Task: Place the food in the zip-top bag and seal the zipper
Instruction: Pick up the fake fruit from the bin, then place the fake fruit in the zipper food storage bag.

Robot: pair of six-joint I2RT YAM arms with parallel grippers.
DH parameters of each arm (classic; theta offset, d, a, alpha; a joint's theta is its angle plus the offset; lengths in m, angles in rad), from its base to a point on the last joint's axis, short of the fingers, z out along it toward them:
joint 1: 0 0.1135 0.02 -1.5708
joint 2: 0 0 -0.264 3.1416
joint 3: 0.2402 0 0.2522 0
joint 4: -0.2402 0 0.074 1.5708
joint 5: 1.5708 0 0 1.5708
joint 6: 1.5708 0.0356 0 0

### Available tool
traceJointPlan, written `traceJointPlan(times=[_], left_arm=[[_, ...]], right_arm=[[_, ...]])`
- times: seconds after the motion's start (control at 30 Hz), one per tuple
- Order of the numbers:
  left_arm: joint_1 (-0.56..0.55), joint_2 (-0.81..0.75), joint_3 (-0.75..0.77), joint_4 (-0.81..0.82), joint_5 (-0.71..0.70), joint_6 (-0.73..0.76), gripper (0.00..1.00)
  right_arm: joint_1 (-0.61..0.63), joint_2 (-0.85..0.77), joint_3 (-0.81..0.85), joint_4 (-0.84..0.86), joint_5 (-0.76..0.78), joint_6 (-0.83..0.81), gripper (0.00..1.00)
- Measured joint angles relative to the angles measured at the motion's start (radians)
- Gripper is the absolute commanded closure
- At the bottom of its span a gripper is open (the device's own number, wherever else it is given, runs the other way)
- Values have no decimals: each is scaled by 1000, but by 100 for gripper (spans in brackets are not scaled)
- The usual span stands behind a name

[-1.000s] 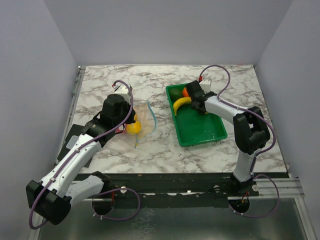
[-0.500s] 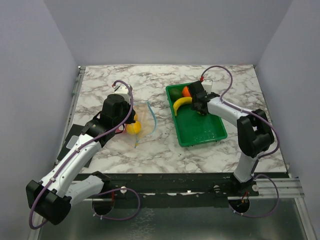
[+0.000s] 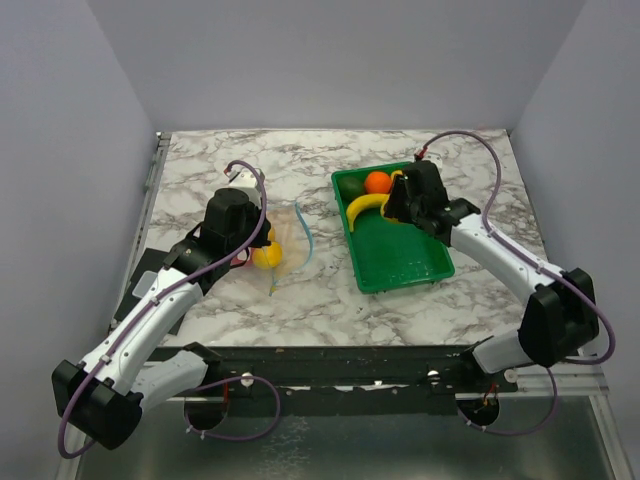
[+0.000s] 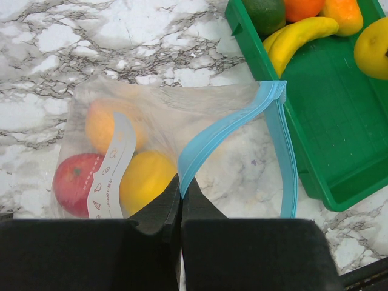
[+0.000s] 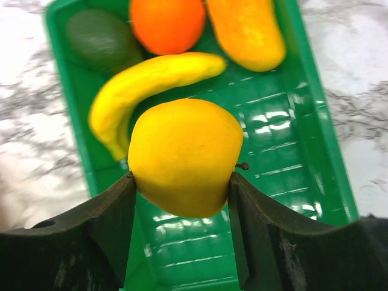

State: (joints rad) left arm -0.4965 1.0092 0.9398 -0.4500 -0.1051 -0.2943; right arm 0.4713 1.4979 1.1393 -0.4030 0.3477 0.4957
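Two claws work over a marble counter point(image 3: 330, 295). At left, the left claw point(image 4: 180, 185) is closed, pinching the light blue zipper point(image 4: 225, 124) at the middle of the upper edge of the open mouth of the zip-top bag point(image 4: 163, 115). The bag rests on the counter just beside the green tray point(image 4: 315, 151). Through the clear plastic show a red piece point(image 4: 73, 182), a bagged orange point(image 4: 100, 124) and a bagged lemon point(image 4: 145, 179), partly behind a white label point(image 4: 112, 167). At right, the right claw point(image 5: 182, 180) grips a held lemon point(image 5: 185, 151) between its fingers above the tray. At the tray's far end lie a dark green piece point(image 5: 103, 37), a loose orange point(image 5: 167, 24), a banana point(image 5: 148, 85) and an oblong orange-yellow piece point(image 5: 245, 30).
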Motion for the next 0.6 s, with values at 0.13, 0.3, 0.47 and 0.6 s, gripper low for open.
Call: traceJointPlan(times=[0.13, 0.3, 0.47, 0.6], left_arm=[[0, 0, 0, 0, 0, 0, 100], [0, 0, 0, 0, 0, 0, 100], [0, 0, 0, 0, 0, 0, 100], [0, 0, 0, 0, 0, 0, 100]], right_arm=[[10, -106, -48, 37, -114, -2, 76], [37, -206, -84, 79, -246, -7, 76], [77, -256, -101, 118, -370, -11, 76], [112, -268, -105, 142, -451, -18, 76]])
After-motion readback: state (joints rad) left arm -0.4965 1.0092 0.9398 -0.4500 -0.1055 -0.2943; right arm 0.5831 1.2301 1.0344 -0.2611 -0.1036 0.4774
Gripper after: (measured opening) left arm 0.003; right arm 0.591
